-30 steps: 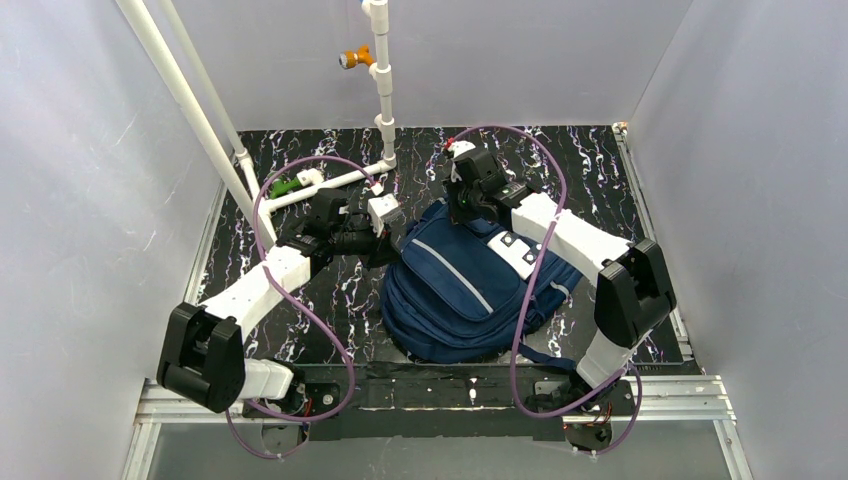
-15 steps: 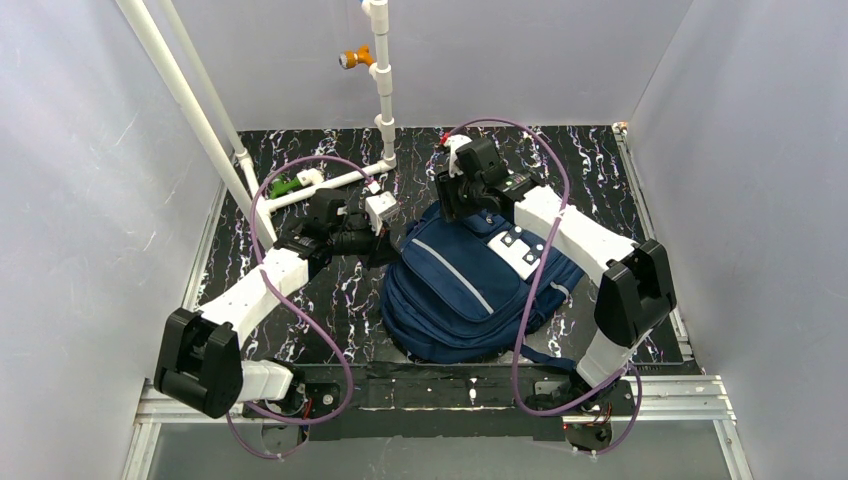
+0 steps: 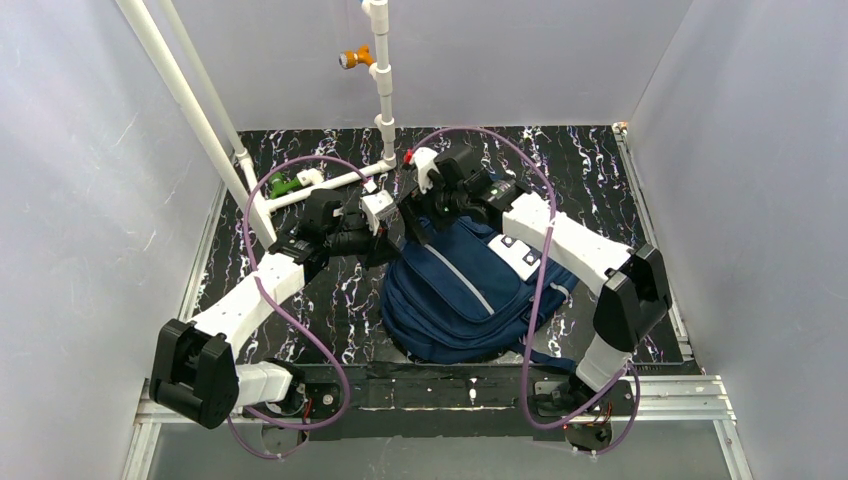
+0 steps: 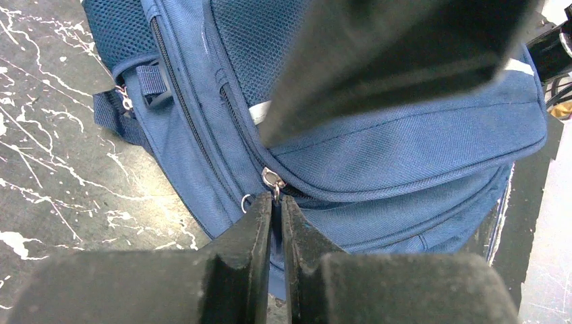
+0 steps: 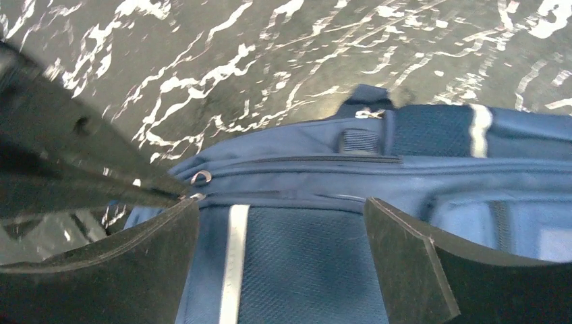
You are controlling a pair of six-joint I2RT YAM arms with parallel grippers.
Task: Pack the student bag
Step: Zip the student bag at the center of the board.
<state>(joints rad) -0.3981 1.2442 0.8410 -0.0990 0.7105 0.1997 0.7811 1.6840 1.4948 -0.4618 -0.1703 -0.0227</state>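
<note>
The navy backpack lay flat on the black marbled table, close to the arms' bases. The left gripper pinched a zip pull at its far end. The right gripper hovered there, jaws spread wide.

The navy blue student bag, grey-striped with a white patch, lies front-up on the table, its zips apparently closed.

The black, white-veined table is carrying the student bag near its front, a white pipe lying back-left.
</note>
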